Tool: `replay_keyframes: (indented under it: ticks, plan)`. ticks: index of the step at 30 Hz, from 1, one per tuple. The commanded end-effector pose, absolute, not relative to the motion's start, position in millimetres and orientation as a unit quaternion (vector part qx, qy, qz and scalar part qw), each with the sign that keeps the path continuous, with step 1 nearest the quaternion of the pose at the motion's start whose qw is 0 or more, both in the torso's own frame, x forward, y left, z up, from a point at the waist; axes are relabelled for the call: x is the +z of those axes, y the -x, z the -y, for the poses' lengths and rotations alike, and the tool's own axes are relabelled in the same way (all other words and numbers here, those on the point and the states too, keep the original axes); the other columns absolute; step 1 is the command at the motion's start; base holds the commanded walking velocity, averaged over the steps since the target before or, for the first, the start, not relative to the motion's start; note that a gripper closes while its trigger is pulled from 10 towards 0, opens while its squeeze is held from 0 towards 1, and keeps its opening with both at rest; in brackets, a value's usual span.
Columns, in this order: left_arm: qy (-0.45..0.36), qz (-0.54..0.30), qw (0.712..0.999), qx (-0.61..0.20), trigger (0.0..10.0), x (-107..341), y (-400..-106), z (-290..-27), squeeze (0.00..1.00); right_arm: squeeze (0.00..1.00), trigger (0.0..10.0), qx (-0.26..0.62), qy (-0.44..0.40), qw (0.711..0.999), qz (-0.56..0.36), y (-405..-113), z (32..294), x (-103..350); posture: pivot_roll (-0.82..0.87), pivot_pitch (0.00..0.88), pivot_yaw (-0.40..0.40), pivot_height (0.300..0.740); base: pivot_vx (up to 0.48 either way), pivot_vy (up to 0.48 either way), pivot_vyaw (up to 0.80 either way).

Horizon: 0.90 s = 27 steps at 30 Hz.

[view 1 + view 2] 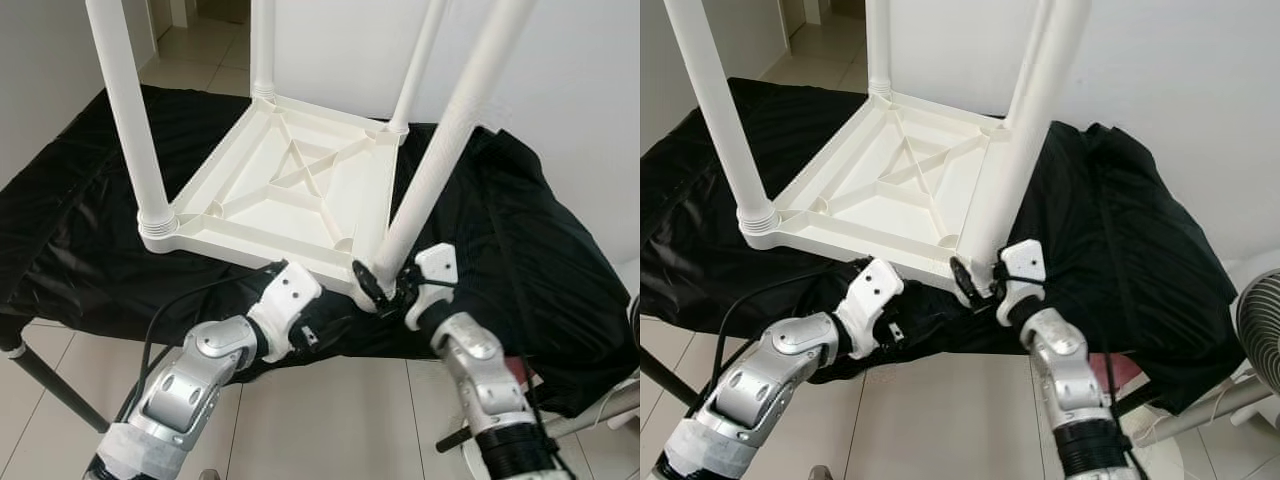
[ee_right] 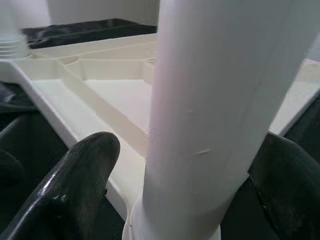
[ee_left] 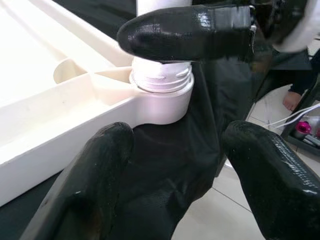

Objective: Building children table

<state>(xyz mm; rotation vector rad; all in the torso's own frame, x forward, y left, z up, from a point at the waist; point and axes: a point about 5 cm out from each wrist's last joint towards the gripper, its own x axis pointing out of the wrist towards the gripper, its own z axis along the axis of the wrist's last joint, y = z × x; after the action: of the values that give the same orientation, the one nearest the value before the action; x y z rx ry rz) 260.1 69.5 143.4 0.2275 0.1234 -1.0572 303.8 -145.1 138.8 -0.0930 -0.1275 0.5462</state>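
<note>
On the black cloth point(image 1: 520, 260) covering the work surface, you see the white children's table point(image 1: 290, 190) lying upside down, its ribbed underside facing up and its four legs pointing upward. The tabletop's near edge runs close to the near edge of the cloth, with tiled floor point(image 1: 330, 420) just beyond it; cloth lies open to the left, the right and the far side of the tabletop. A white wall point(image 1: 580, 80) stands behind the far right side.

Near right leg point(image 1: 440, 150): its long axis runs upward and leans to the right, not parallel with the near left leg point(image 1: 130, 120), which stands closer to upright. Its base sits at the near right corner socket point(image 3: 162, 92), where threads show above the collar.

Right gripper point(image 1: 385, 290): you find it at the base of the near right leg, one black finger on each side of the tube. In the right wrist view the fingers point(image 2: 75, 185) bracket the leg closely; whether they press on it cannot be told.

Left gripper point(image 1: 315, 335): it sits low at the near edge of the tabletop, just left of the same corner, with its fingers point(image 3: 85, 195) spread apart over the cloth and holding nothing.
</note>
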Motion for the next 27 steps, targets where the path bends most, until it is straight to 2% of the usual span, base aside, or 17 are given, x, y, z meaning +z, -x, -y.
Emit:
replay_keyframes:
  ticks: [1,5,12,13,14,15,16,27]
  plan:
    - [-0.113,-0.054,0.858,-0.497,10.0,146.0,-259.6,-67.8,0.0,0.0,10.0,0.278,0.047,0.958,0.058,-306.3,152.7,137.1,0.05,0.021,-0.112,0.74,0.0,0.0,0.0]
    - [-0.114,-0.054,0.858,-0.497,10.0,146.2,-260.0,-68.1,0.0,0.0,10.0,0.3,0.033,0.952,0.046,-312.1,159.2,137.7,0.05,0.021,-0.108,0.74,0.0,0.0,0.0]
    - [-0.115,-0.05,0.858,-0.498,10.0,148.0,-262.6,-66.8,0.0,0.0,10.0,0.364,0.052,0.93,0.016,-319.5,153.1,128.9,0.05,0.01,-0.105,0.74,0.0,0.0,0.0]
    - [-0.116,-0.05,0.858,-0.498,10.0,148.4,-263.1,-66.7,0.0,0.0,5.8,0.37,0.055,0.927,0.013,-320.7,151.9,126.6,0.05,0.01,-0.105,0.74,0.0,0.0,0.0]
    - [-0.116,-0.049,0.858,-0.497,10.0,148.6,-263.5,-66.6,0.0,0.0,2.2,0.373,0.056,0.926,0.01,-321.8,151.4,124.5,0.05,0.01,-0.106,0.74,0.0,0.0,0.0]
    - [-0.116,-0.049,0.858,-0.497,10.0,148.6,-263.5,-66.6,0.0,0.0,2.2,0.373,0.056,0.926,0.01,-321.8,151.4,124.5,0.05,0.01,-0.106,0.74,0.0,0.0,0.0]
    - [-0.115,-0.048,0.859,-0.496,10.0,149.0,-263.9,-66.5,0.0,0.0,0.0,0.377,0.058,0.924,0.007,-322.8,151.1,121.7,0.05,0.01,-0.108,0.74,0.0,0.0,0.0]
    - [-0.113,-0.047,0.861,-0.493,10.0,149.1,-263.3,-66.7,0.0,0.0,0.0,0.372,0.046,0.927,0.006,-325.2,155.4,117.6,0.05,0.018,-0.109,0.74,0.0,0.0,0.0]
